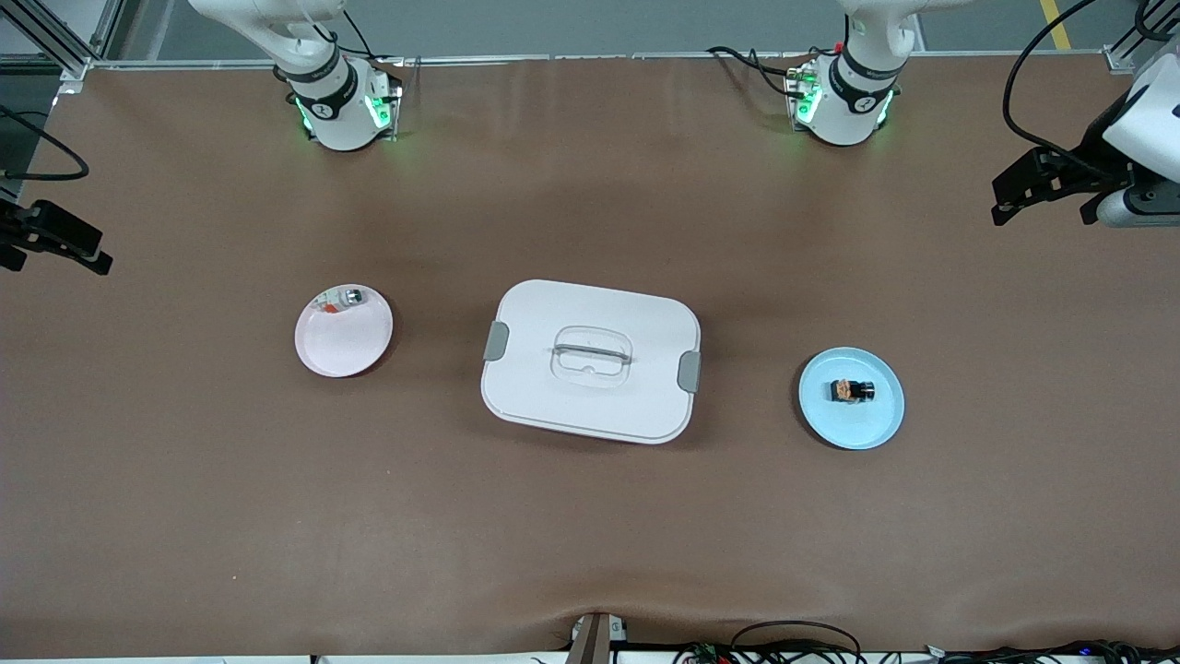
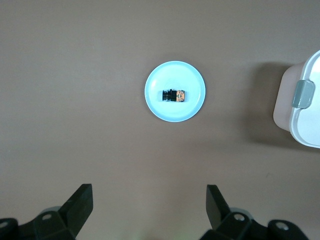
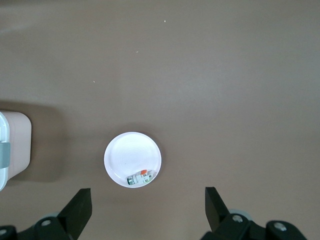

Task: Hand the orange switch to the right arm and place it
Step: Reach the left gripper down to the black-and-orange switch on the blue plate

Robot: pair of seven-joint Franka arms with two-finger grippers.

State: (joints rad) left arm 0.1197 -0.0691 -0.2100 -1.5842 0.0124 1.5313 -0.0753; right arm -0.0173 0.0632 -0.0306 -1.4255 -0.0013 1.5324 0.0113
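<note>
Orange switch (image 1: pixel 853 391) flat on blue plate (image 1: pixel 871 429), orange end toward lidded box (image 1: pixel 590 360)

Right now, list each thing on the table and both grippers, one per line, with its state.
Tiny black orange switch: lying on its side, ungripped, on the plate.
Round light-blue plate: flat on the table, holding the switch.
Round pink plate: flat, holding a small silvery-white piece at its rim.
White rectangular lidded box: lid on, grey latches at both ends.
Left gripper: open, empty, high above the blue plate.
Right gripper: open, empty, high above the pink plate.
</note>
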